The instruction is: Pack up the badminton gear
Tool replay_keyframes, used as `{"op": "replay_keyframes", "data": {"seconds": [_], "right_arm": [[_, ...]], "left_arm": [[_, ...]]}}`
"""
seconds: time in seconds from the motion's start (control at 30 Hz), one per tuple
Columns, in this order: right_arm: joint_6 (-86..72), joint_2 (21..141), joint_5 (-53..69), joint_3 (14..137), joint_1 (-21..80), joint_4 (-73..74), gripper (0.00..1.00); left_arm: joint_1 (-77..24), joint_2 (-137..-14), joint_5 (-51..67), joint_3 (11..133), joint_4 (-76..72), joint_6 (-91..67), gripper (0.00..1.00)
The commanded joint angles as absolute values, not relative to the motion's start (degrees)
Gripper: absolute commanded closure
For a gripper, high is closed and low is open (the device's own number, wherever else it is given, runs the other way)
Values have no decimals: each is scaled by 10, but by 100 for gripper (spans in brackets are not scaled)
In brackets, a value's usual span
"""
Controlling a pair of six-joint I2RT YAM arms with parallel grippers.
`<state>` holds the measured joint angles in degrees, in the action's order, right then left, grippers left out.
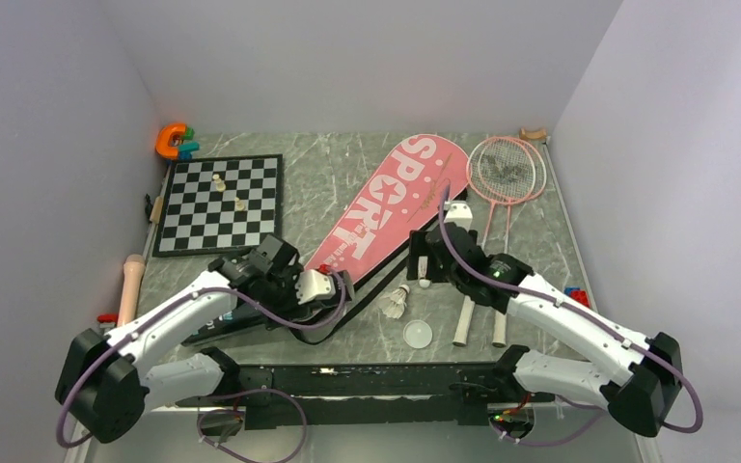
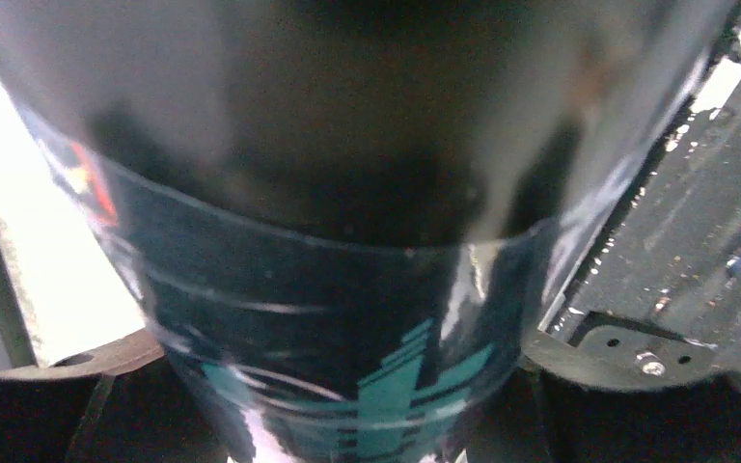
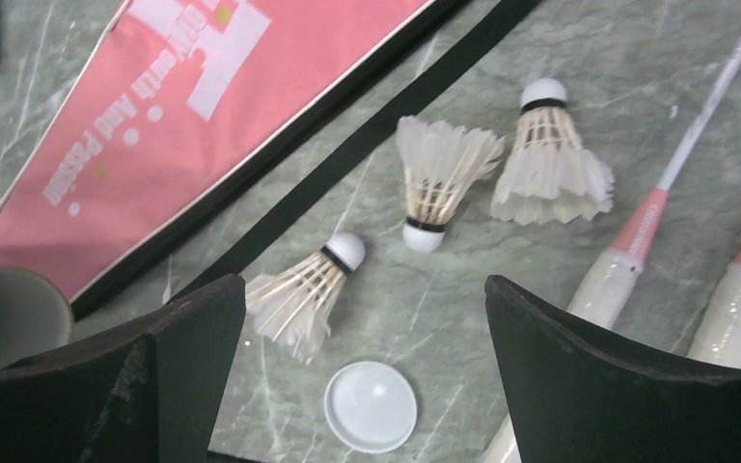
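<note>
My left gripper [image 1: 320, 286] is shut on the long black tube [image 1: 251, 321], which lies slanted near the table's front left and fills the left wrist view [image 2: 347, 289]. The tube's open mouth [image 3: 5, 313] shows in the right wrist view. My right gripper [image 1: 425, 262] is open and empty, hovering [image 3: 365, 318] over three white shuttlecocks [image 3: 304, 285] [image 3: 439, 178] [image 3: 550, 159] lying on the table. The pink "SPORT" bag [image 1: 396, 198] lies flat at the centre. Two pink-framed rackets [image 1: 507, 169] lie to the right, with their white handles [image 3: 608, 280] toward me.
A round white lid [image 3: 370, 405] lies on the table below the right gripper. The chessboard [image 1: 203, 217], with a few pieces on it, is at the back left, and the orange U-shaped toy [image 1: 169, 141] sits behind it. A beige cylinder [image 1: 132, 285] lies at the left edge. Grey walls enclose the table.
</note>
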<state>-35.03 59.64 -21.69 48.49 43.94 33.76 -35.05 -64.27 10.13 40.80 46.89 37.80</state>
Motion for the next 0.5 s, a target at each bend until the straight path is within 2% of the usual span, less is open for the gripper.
{"op": "replay_keyframes", "data": {"seconds": [0.0, 0.2, 0.37, 0.47], "right_arm": [[-388, 579, -276, 462, 508, 355, 3], [-428, 594, -346, 424, 633, 338, 8], [-450, 670, -403, 430, 706, 321, 10], [-457, 730, -428, 448, 724, 316, 13]], "left_arm": [[-334, -594, 113, 457, 541, 353, 57], [-317, -506, 110, 464, 611, 377, 62], [-317, -401, 129, 467, 631, 433, 63], [-317, -385, 142, 475, 649, 455, 61]]}}
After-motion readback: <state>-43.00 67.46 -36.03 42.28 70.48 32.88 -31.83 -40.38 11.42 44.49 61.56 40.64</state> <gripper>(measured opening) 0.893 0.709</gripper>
